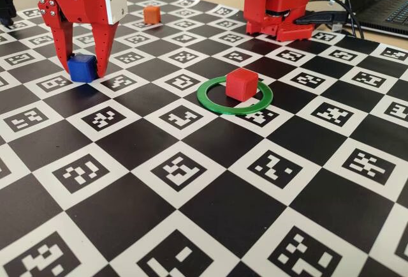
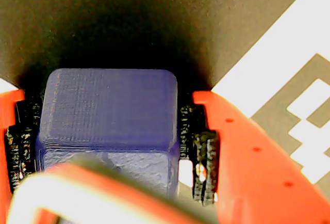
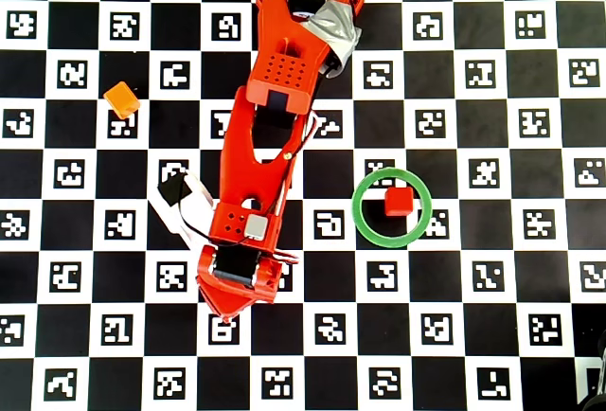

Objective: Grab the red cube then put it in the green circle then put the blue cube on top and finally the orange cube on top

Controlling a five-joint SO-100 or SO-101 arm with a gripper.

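The blue cube rests on the checkered board at the left of the fixed view, and my gripper stands upright over it, one finger on each side. In the wrist view the blue cube fills the space between the gripper's black pads, which press against its sides. The red cube sits inside the green circle, toward its far side; both also show in the overhead view, the cube inside the ring. The orange cube lies alone at the back; in the overhead view it is at upper left. The arm hides the blue cube in the overhead view.
The arm's red base stands at the back of the board. A laptop and cables lie off the board at the back right. A dark object sits at the far left edge.
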